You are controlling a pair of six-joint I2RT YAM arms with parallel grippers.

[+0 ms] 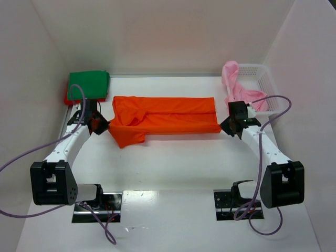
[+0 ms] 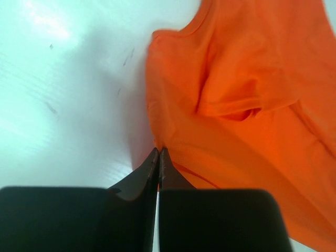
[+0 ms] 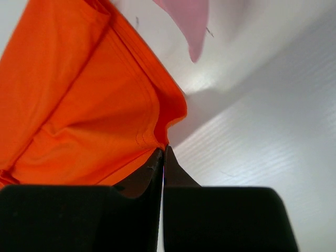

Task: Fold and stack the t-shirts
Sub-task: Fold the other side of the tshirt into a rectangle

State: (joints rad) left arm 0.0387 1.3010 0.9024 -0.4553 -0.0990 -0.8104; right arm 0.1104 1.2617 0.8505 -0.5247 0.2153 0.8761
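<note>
Green t-shirt [image 1: 89, 84] in top view only

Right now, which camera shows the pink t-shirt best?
The top external view: most of the pink t-shirt shows, draped over the white basket's rim. The right wrist view catches only its tip, beyond the orange t-shirt. The left wrist view shows none of it.

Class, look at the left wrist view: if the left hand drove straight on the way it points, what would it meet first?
The orange t-shirt: the left hand seems to pinch its edge with shut tips.
</note>
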